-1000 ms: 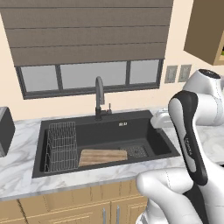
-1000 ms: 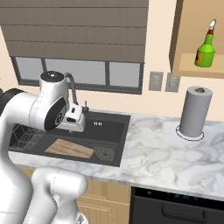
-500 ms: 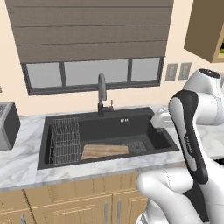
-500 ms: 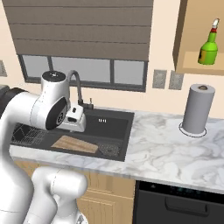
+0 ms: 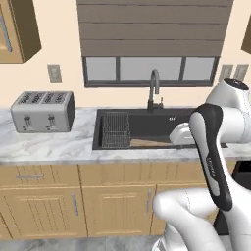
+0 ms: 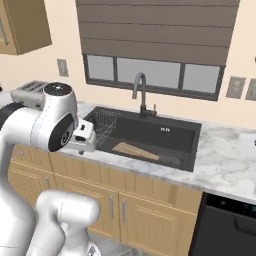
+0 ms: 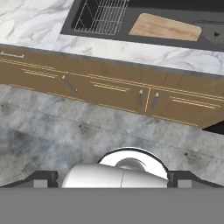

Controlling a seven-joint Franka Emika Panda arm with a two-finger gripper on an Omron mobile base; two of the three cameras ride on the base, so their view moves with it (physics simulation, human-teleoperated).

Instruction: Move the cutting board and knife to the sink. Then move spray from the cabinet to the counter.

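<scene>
Cutting board (image 7: 165,27) flat in sink (image 6: 186,146), far end hidden behind arm

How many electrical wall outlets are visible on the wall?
3: one outlet above the toaster, left of the window; two outlets right of it. Others may be hidden.

Base views flank sink (image 5: 147,128); both share it.

Toaster (image 5: 43,111) on marble counter (image 5: 49,147)
</scene>
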